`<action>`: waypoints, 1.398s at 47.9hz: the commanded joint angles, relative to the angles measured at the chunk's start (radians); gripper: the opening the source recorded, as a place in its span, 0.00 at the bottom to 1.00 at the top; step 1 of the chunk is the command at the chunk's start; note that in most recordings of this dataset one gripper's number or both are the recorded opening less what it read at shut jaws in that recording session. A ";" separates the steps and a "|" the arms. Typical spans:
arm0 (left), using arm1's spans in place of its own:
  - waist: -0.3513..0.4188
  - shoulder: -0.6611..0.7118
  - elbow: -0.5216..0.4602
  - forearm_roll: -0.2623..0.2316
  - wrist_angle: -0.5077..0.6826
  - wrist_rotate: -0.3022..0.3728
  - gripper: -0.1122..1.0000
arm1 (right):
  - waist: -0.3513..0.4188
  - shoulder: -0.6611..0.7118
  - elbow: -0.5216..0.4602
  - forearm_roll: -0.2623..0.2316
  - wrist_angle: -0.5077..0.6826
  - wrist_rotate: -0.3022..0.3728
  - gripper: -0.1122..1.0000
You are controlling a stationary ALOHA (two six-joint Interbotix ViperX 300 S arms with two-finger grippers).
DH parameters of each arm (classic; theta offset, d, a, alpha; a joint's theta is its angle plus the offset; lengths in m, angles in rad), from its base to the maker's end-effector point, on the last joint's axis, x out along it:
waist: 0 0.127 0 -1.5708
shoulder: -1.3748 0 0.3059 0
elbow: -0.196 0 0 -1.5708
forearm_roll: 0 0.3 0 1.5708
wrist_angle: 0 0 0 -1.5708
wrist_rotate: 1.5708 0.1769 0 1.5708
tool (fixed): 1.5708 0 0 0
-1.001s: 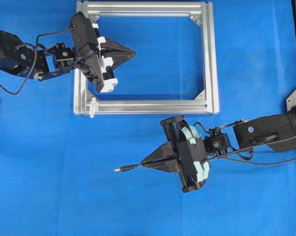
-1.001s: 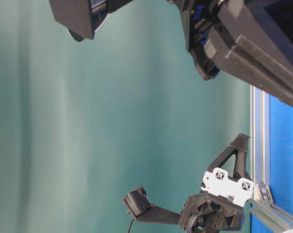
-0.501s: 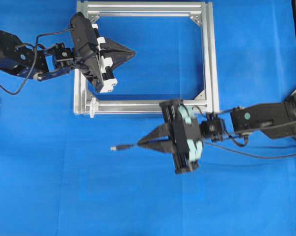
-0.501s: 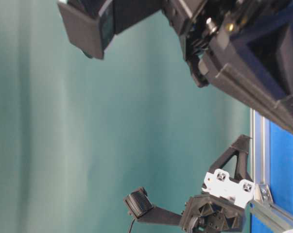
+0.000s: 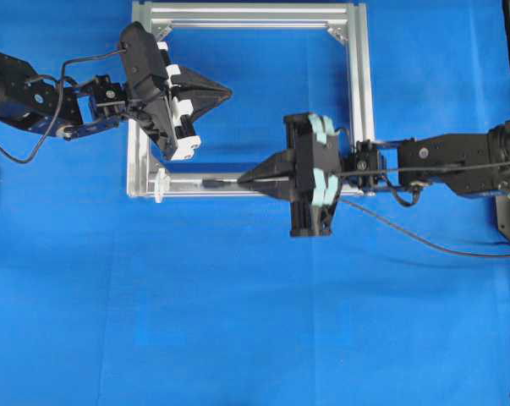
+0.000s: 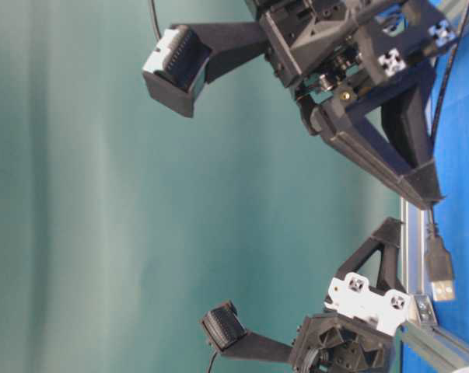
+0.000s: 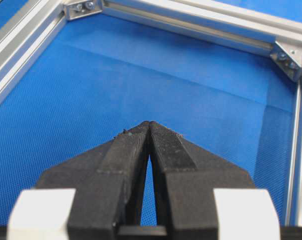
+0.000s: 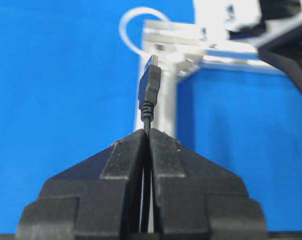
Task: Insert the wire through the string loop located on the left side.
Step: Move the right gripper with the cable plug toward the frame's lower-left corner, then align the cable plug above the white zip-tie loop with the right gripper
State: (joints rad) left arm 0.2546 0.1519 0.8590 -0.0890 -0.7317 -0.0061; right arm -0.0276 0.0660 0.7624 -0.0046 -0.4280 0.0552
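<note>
**Plug held just short of the loop**

The left pincer (image 5: 225, 90) is pressed together on nothing, over the blue desk (image 5: 238, 321) inside the silver frame (image 5: 362, 101). The loop (image 8: 135, 22), a thin white ring, sticks out from the frame's lower left corner. The right pincer (image 5: 242, 179) is clamped on the wire (image 5: 407, 239), a thin black cable; its small black metal-tipped plug (image 8: 150, 85) lies over the frame's lower rail, pointing at the loop, near it. No readable writing shows.
</note>
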 commanded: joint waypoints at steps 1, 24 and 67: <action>-0.002 -0.038 -0.008 0.002 -0.005 0.000 0.10 | -0.009 -0.032 -0.006 0.002 -0.006 -0.002 0.10; -0.002 -0.038 -0.008 0.002 -0.005 0.000 0.10 | -0.011 -0.017 -0.005 0.000 -0.020 -0.002 0.10; -0.002 -0.038 -0.008 0.002 -0.006 0.000 0.10 | -0.012 0.163 -0.178 0.002 -0.057 -0.002 0.10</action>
State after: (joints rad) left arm 0.2562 0.1488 0.8606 -0.0905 -0.7317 -0.0061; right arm -0.0383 0.2408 0.6121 -0.0031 -0.4786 0.0552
